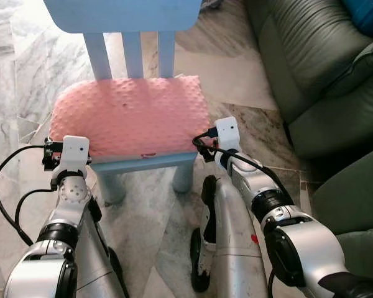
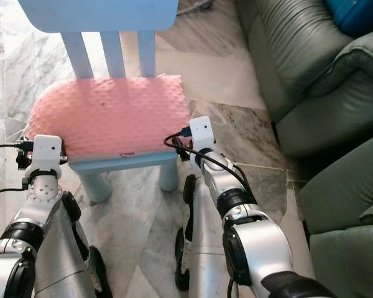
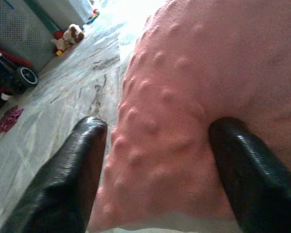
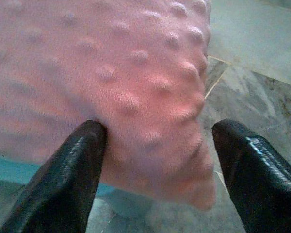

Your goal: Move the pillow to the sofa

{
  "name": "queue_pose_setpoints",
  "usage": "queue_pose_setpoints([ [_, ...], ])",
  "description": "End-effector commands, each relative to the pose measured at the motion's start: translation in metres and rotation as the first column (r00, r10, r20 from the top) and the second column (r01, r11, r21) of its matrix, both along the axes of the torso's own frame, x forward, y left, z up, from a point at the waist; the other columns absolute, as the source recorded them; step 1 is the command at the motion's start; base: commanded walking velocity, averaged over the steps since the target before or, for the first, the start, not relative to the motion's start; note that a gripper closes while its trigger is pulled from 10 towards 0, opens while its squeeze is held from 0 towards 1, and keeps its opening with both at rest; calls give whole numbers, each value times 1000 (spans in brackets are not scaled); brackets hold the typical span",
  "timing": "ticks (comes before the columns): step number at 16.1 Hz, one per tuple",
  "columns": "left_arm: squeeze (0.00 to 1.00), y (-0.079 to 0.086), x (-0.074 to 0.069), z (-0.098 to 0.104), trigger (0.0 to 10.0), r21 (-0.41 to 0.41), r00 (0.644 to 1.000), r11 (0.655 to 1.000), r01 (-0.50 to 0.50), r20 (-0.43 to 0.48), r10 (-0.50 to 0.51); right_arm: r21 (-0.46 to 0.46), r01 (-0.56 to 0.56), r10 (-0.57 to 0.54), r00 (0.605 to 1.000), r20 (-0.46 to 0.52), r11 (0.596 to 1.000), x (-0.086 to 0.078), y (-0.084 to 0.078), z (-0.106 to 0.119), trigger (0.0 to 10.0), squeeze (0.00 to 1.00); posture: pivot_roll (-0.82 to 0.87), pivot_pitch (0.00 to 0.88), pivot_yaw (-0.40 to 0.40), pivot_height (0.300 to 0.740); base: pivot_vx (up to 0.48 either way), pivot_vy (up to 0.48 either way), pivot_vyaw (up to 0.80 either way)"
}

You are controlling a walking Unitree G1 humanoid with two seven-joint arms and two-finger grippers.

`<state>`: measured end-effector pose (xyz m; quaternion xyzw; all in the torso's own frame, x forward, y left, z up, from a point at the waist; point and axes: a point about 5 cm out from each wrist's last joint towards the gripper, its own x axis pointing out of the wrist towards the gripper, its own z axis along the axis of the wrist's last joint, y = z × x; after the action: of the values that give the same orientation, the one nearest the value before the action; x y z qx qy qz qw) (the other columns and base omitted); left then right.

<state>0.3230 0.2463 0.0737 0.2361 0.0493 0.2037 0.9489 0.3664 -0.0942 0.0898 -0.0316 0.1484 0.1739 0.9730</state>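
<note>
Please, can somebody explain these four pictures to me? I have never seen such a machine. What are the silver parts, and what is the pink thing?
The silver parts are a walking robot's two arms. Two pictures come from cameras in its head, looking down; two from cameras on its wrists. The pink thing is a bumpy pillow lying on a small blue chair. The left claw and the right claw each stand open around a front corner of the pillow, one finger pressing it. A green sofa stands on the right.
</note>
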Motion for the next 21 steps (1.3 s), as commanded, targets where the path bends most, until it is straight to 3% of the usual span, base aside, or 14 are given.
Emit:
queue_pose_setpoints([
  [1, 0, -1, -4, -9, 0, -4, 999, 1000, -5, -31, 5, 12, 29, -29, 999, -30, 999, -2, -6, -6, 0, 0, -49, 281, -163, 437, 0, 0, 0],
  [10, 0, -2, -8, -19, 0, -76, 999, 997, 2, -53, -6, 38, 63, -60, 997, -52, 997, -2, -10, -8, 0, 0, -51, 279, -169, 437, 0, 0, 0],
  [21, 0, -7, -4, -17, 0, -101, 997, 994, 48, -50, -53, 65, 77, -72, 995, -71, 995, -2, -9, -9, 0, 0, -40, 265, -162, 437, 0, 0, 0],
])
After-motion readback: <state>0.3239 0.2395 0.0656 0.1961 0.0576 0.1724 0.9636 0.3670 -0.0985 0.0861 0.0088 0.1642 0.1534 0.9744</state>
